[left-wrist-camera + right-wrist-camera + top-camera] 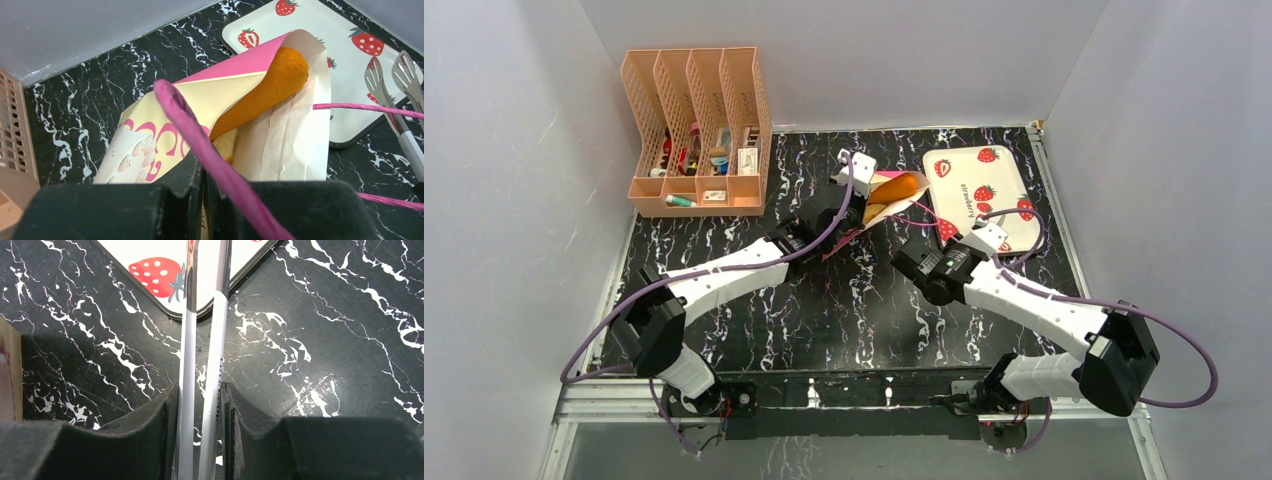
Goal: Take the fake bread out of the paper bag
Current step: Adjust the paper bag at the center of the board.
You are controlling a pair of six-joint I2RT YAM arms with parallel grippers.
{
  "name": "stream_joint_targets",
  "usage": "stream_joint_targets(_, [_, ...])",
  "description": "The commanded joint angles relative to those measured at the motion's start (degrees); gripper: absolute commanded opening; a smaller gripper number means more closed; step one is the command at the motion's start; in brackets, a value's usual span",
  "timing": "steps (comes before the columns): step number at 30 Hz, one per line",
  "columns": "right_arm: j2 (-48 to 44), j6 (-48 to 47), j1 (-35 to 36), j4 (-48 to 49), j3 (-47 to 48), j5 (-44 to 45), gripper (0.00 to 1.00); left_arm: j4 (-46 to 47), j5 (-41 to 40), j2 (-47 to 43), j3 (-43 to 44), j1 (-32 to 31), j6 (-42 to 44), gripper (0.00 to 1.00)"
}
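The left gripper (202, 172) is pinched tight on an edge of the paper bag (200, 100), with a pink string handle (200, 137) draped over it. The bag is held up toward 12 o'clock above the table (844, 310), its mouth facing 2 o'clock and the fake bread (272, 82) poking out. The right gripper (201, 405) is clamped on metal tongs (189, 330), whose tips are over the strawberry tray (325, 20) at the bag's 3 o'clock.

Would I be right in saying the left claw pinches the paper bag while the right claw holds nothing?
Not quite: the right claw is closed on metal tongs, as the right wrist view shows. The left claw does pinch the paper bag.
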Motion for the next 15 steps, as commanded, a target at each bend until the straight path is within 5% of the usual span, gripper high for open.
stream_joint_targets(1, [-1.97,1.24,0.37,-2.59,3.69,4.91,0.00,-2.34,-2.62,-0.94,-0.98,0.03,-7.96,0.00])
stream_joint_targets(7, [-1.82,-1.51,0.37,-2.61,6.05,6.45,0.00,-1.64,-9.46,0.52,0.82,0.01,-6.61,0.00])
stream_joint_targets(11, [-0.17,-4.86,0.37,-0.80,8.09,6.89,0.00,-5.24,-15.40,4.45,10.81,1.76,-2.20,0.00])
stream_joint_targets(15, [1.65,-5.58,0.37,-0.38,9.02,6.54,0.00,-8.78,-14.66,5.47,16.73,5.19,-2.26,0.12])
